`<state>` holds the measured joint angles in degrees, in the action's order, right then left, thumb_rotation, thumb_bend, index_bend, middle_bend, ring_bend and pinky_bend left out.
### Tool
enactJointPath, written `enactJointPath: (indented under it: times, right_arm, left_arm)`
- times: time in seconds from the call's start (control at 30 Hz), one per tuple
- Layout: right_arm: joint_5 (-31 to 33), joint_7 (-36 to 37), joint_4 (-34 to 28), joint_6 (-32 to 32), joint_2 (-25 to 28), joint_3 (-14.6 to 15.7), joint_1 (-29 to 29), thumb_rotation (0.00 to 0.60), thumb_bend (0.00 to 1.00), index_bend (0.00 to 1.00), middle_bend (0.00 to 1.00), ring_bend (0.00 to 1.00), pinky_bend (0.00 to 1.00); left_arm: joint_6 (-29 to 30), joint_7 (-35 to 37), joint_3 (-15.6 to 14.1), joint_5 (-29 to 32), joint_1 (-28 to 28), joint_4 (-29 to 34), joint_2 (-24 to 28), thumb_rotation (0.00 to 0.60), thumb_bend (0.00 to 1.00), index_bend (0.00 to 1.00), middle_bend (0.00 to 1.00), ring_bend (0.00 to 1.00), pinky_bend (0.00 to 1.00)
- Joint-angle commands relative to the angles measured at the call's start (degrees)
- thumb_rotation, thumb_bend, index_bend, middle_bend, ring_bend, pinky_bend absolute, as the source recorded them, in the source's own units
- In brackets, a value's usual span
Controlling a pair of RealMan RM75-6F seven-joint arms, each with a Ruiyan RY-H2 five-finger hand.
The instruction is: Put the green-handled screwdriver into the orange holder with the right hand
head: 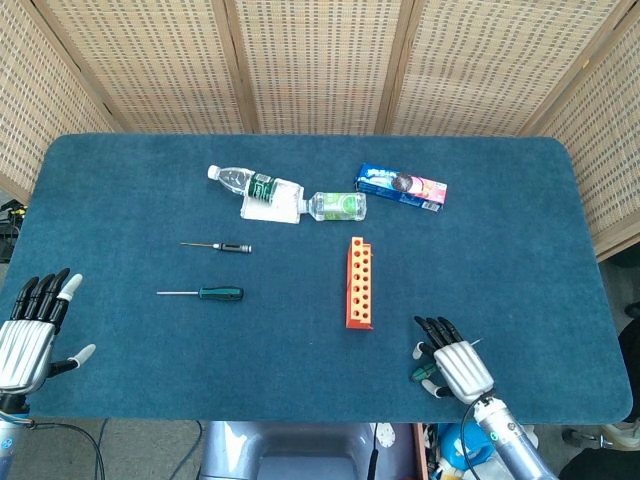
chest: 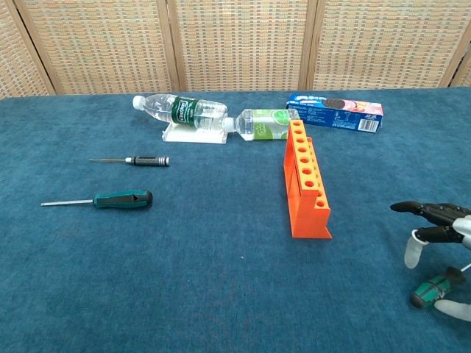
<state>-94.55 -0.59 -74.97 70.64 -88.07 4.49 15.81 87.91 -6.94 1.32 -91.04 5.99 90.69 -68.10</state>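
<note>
A counter (head: 500,250) covered in dark blue carpet-like cloth fills both views, with woven cane screens (head: 320,65) standing along its far edge and angling in at both sides. At the near right corner the right hand (head: 452,366) lies low over the cloth with its dark fingers (chest: 427,212) stretched forward, and the green handle of a small screwdriver (chest: 429,290) is held under it, between thumb and palm; the shaft is hard to make out. The left hand (head: 30,335) hangs off the near left edge, fingers apart and holding nothing.

The orange holder (head: 359,283) stands upright near the middle, a little ahead and to the left of the right hand, its row of holes facing up, with bare cloth between the two. On the left half lie a second green-handled screwdriver (head: 203,293) and, beyond it, a thinner black-handled one (head: 218,246), both flat and well apart from the holder. Toward the far side two plastic bottles (head: 290,197) lie on their sides over a white tray (chest: 193,134), and a blue biscuit box (head: 401,187) lies to their right. The right half of the counter beyond the hand is wide open cloth up to the rounded far corner.
</note>
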Motion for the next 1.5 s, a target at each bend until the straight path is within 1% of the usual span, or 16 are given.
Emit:
enactJointPath:
  times: [0.03,0.5,0.63,0.77,0.93,1.07,1.37,1.5]
  right_arm:
    - [0.13,0.13,-0.05,-0.06,0.1,-0.02,0.06,0.6,0.22,0.41,0.0,0.0,0.0]
    - [1.09,0.25,0.27,-1.64,-0.15,0.29,0.58,0.6,0.22,0.42,0.0,0.0,0.0]
    - [1.29,0.44,0.65,-1.58,-0.32,0.2,0.63,0.6,0.22,0.47,0.0,0.0,0.0]
    - [1.41,0.7,0.79,-1.36,-0.43,0.09,0.6,0.6,0.22,0.49,0.0,0.0,0.0]
    - [1.56,1.03,1.01,-1.18,-0.58,0.02,0.58,0.6,0.22,0.56,0.0,0.0,0.0]
    - [1.41,1.3,1.18,-0.86,-0.72,0.08,0.57,0.6,0.22,0.59,0.02,0.0,0.0]
    - [1.44,2.0,0.7,-0.66,-0.82,0.07,0.68,0.6,0.22,0.61,0.03,0.0,0.0]
    - [1.31,3.33,-1.08,0.01,-0.35,-0.52,1.0,0.6,0.22,0.61,0.04,0.0,0.0]
  left_arm:
    - [0.01,0.01,-0.01,-0.02,0.0,-0.03,-0.02,0.6,0.0,0.0,0.0,0.0,0.0]
    - [0.15,0.26,0.02,-0.11,-0.02,-0.07,0.05,0.6,0.0,0.0,0.0,0.0,0.0]
    - [0.11,0.23,-0.03,-0.2,0.01,-0.1,0.0,0.6,0.0,0.0,0.0,0.0,0.0]
    - [0.11,0.16,-0.09,-0.33,0.02,-0.07,-0.02,0.6,0.0,0.0,0.0,0.0,0.0]
    - [0.1,0.15,-0.16,-0.43,0.01,-0.07,-0.04,0.6,0.0,0.0,0.0,0.0,0.0]
    - [0.08,0.18,-0.13,-0.42,0.04,-0.01,0.0,0.6,0.0,0.0,0.0,0.0,0.0]
    - [0.11,0.61,-0.15,-0.5,0.05,0.03,0.13,0.6,0.0,0.0,0.0,0.0,0.0]
    - [0.19,0.72,-0.1,-0.44,0.02,0.04,0.17,0.6,0.0,0.0,0.0,0.0,0.0]
